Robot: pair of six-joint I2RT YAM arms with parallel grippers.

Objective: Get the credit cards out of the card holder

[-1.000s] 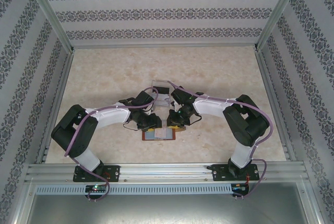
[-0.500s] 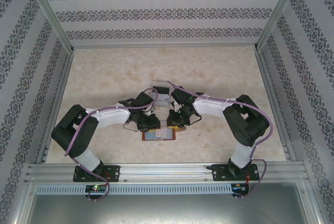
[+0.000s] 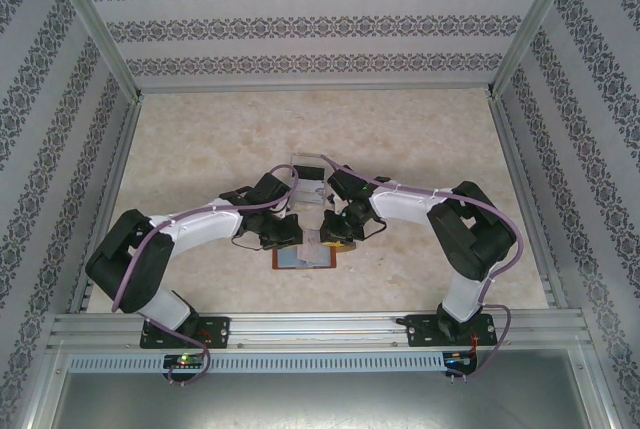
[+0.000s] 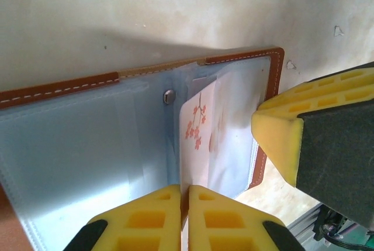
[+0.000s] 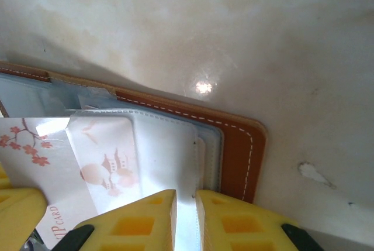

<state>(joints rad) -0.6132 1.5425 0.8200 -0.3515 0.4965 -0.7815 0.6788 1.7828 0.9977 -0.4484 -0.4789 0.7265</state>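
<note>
The card holder (image 3: 303, 261) lies open and flat on the table (image 3: 420, 149), toward the near edge and about midway between the left and right edges. Its reddish-brown leather rim with white stitching frames the grey-blue pockets, and a small metal snap stud (image 4: 169, 96) sits near the fold.

A pale blossom-printed card (image 4: 197, 145) with pinkish flowers sticks partway out of a pocket on the right half. Its free end runs down between the yellow fingers of the left gripper (image 4: 184, 197), which are drawn together on it with barely a slit between them.

Seen from the right wrist, the part of the same card (image 5: 111, 169) with a pinkish pagoda-like mark still sits under a clear pocket leaf.

The right gripper (image 5: 186, 203) comes down at the holder's right end with its fingers narrow, over a pale pocket leaf of the holder just inside the leather rim. One of its yellow fingers stands just beside the holder's right edge in the left wrist view.

From above the two grippers meet over the holder, close together. A clear plastic box (image 3: 307, 177) stands just beyond them, toward the table's middle.
</note>
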